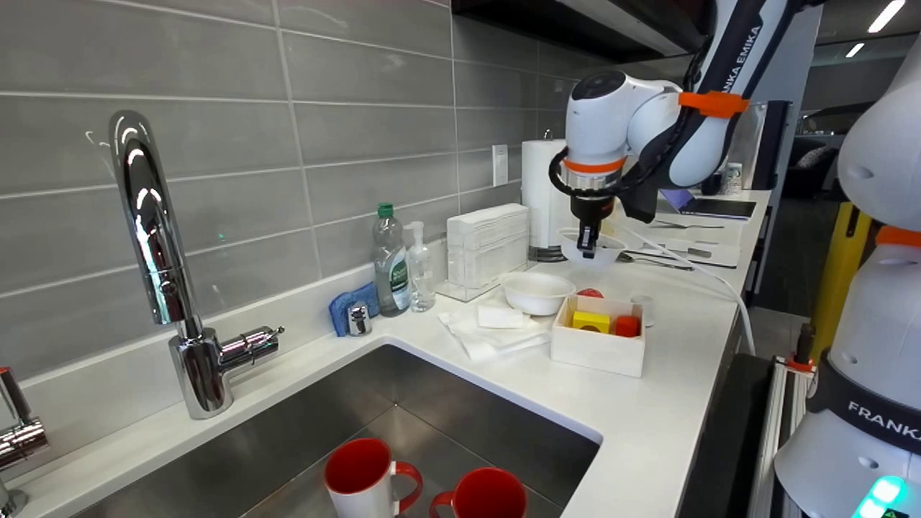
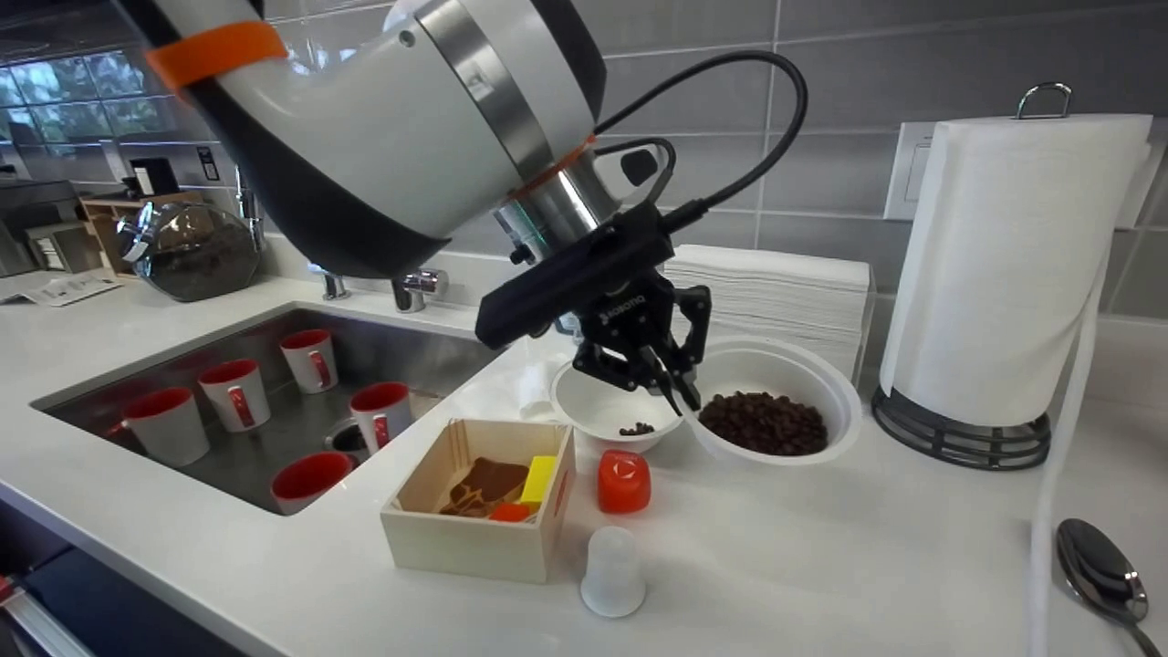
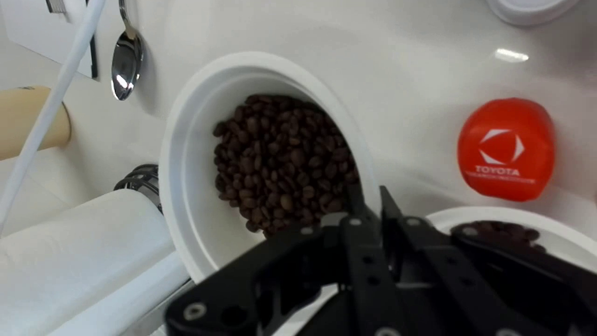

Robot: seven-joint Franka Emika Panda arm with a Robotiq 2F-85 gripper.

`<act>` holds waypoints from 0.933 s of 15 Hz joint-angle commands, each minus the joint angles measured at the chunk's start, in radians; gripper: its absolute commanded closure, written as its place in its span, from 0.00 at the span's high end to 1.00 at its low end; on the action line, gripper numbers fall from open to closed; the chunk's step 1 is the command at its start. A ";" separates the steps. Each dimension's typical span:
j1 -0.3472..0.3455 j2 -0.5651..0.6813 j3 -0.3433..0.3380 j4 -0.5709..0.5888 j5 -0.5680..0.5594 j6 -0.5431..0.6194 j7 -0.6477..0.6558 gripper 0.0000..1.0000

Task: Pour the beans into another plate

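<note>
Tile wall (image 1: 374, 72) backs the white counter (image 2: 803, 557) and its inset sink (image 1: 324, 417). On the counter, a paper towel roll (image 2: 1004, 274) stands near the loaded bowl (image 2: 821, 383), on the side away from the gripper (image 3: 373, 200). The gripper is closed on this bowl's rim, the rim passing between its fingertips; whether the base touches the counter cannot be told. The receiving bowl (image 2: 589, 401) stands near the gripper on the opposite side from the loaded bowl, so the gripped edge faces it. The pour therefore should be a tilt toward the gripped edge; spill over the fingertips is a likely fault. Most beans (image 3: 280, 163) lie toward that edge; a small bean cluster (image 2: 636, 429) shows in the receiving bowl.
</note>
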 commanded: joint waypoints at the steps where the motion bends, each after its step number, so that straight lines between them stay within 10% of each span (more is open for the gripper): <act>1: 0.122 -0.169 -0.034 -0.096 0.196 -0.070 -0.165 0.00; 14: 0.392 -0.368 0.021 -0.083 0.935 -0.291 -0.552 0.00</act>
